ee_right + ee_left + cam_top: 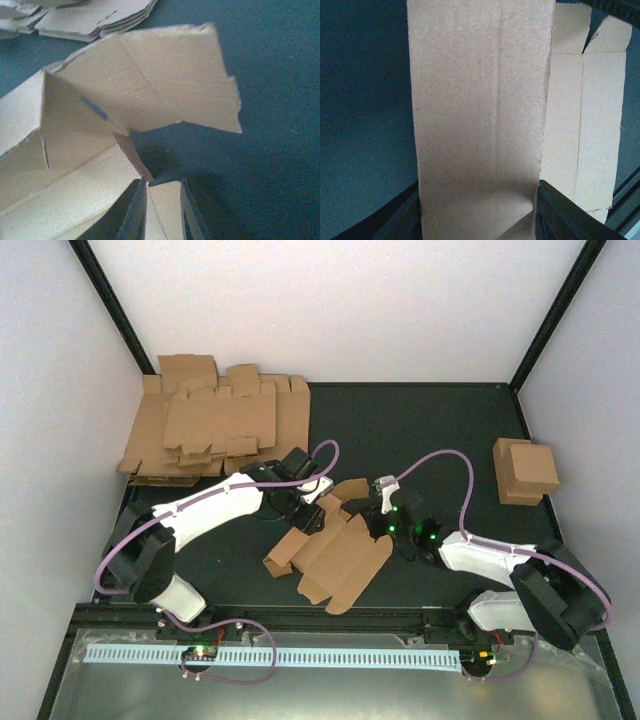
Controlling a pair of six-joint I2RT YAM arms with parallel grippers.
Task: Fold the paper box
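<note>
The paper box (335, 555) lies partly unfolded at the middle of the dark table, flaps spread. My left gripper (305, 508) sits at its far left end. In the left wrist view a broad brown panel (480, 110) stands upright and fills the gap between the black fingers (560, 212), which press on both its edges. My right gripper (385, 505) is at the box's far right corner. In the right wrist view its fingers (135, 215) stand slightly apart with a small tab (165, 205) lying flat between them, under a raised flap (165, 90).
A pile of flat brown blanks (215, 430) lies at the back left, its edge also in the right wrist view (95, 17). A folded brown box (525, 470) stands at the right edge. White walls and black posts enclose the table.
</note>
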